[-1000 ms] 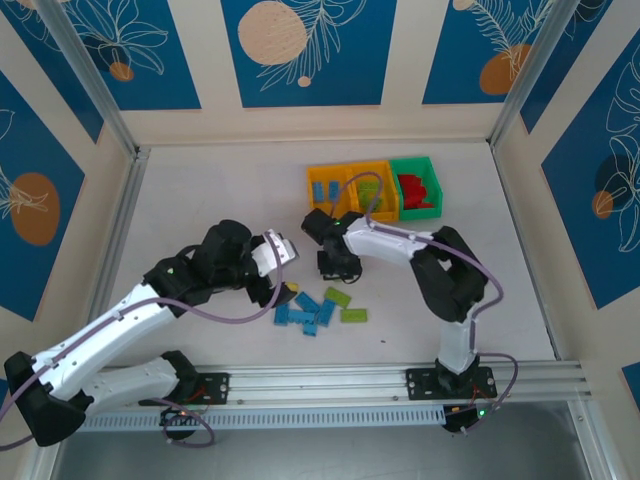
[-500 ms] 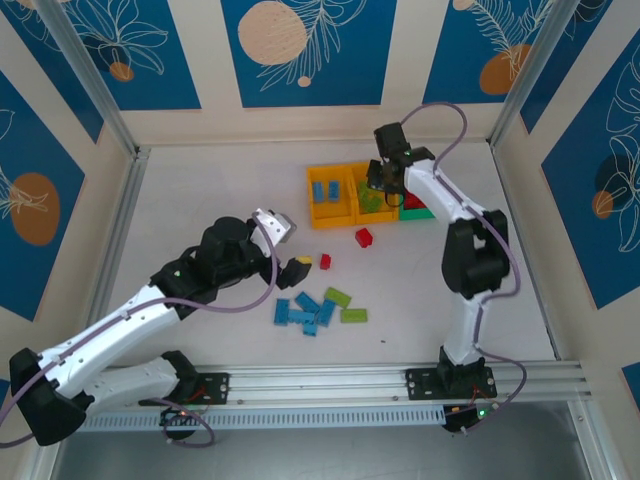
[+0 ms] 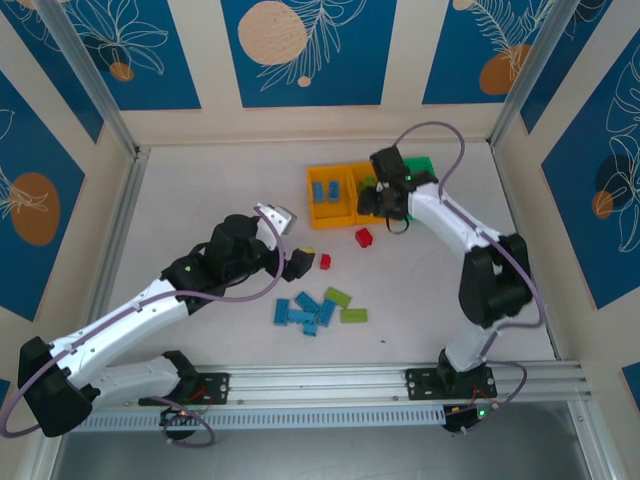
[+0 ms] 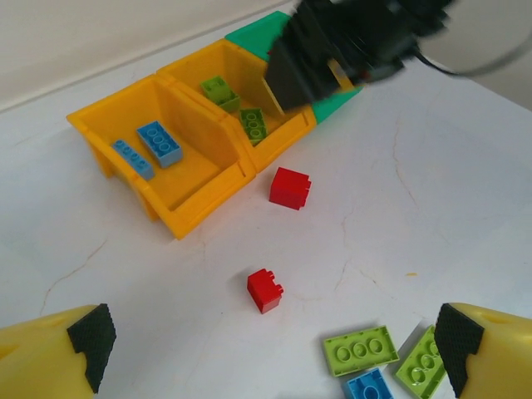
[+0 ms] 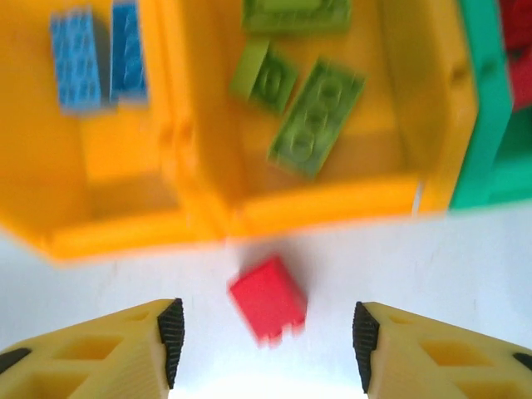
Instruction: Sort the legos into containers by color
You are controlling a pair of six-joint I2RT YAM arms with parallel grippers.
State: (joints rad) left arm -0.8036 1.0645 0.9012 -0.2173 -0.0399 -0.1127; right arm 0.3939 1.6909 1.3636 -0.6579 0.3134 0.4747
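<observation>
- Your left yellow bin [image 4: 125, 106] holds two blue bricks [image 4: 160, 140], lying flat side by side.
- The middle yellow bin [image 5: 316, 212] holds three lime bricks [image 5: 316, 118].
- The green bin [image 5: 478, 100] at the right end holds red pieces, too blurred to count.
- On the bench [image 3: 200, 190], just in front of the bins, lie a larger red brick [image 4: 290, 187] and a smaller red brick [image 4: 264, 290], apart from each other.
- A cluster [image 3: 315, 308] of blue and lime bricks sits nearer the arm bases.
- Your right gripper [image 5: 266, 337] hangs over the middle bin's front edge, jaws apart, holding nothing.
- Your left gripper [image 4: 273, 345] is wide and empty, above the bench near the smaller red brick.
</observation>
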